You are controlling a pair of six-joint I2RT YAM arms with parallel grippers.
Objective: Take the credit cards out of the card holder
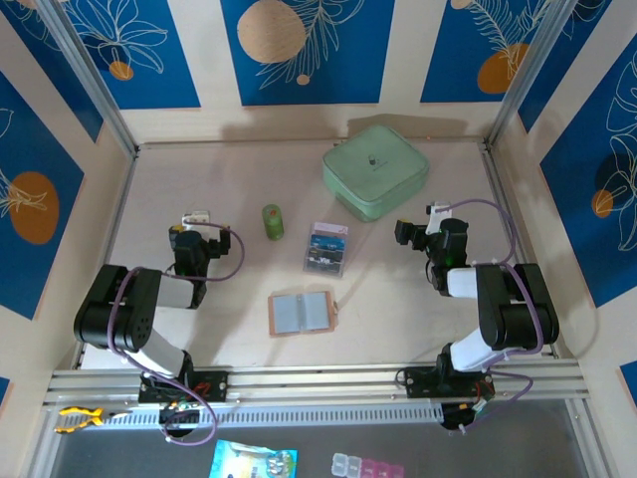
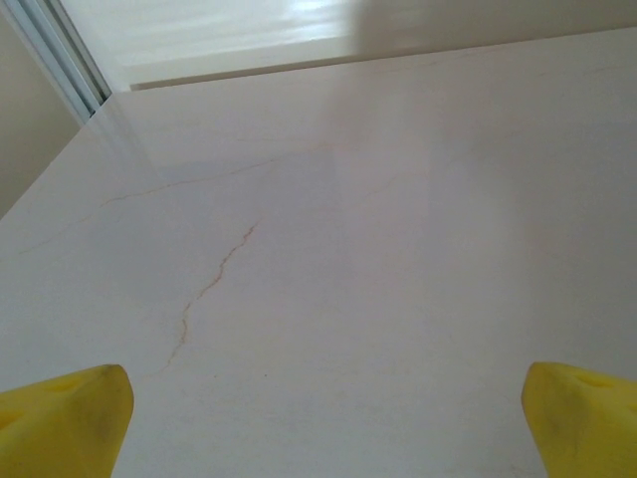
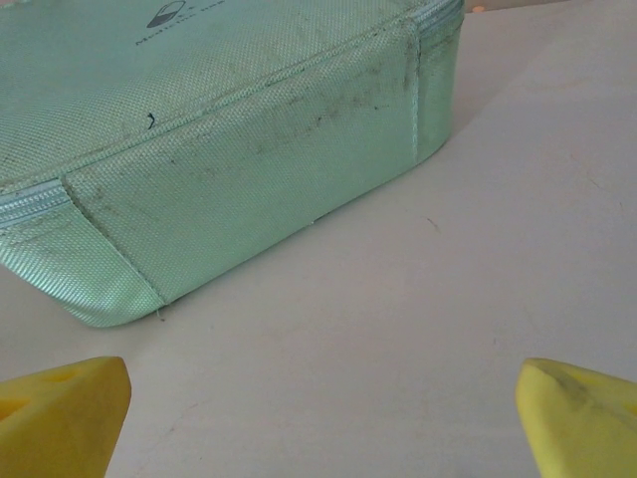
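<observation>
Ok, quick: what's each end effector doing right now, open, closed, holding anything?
Left end effector: open, holding nothing.
Right end effector: open, holding nothing.

The surface [image 2: 398,249] is smooth, pale and faintly glossy, with hairline veins. The mint case [image 3: 249,169] near its far edge is woven cloth with a sheen, scuffed grey. The card holder [image 1: 300,314] looks matt and leather-like.
</observation>
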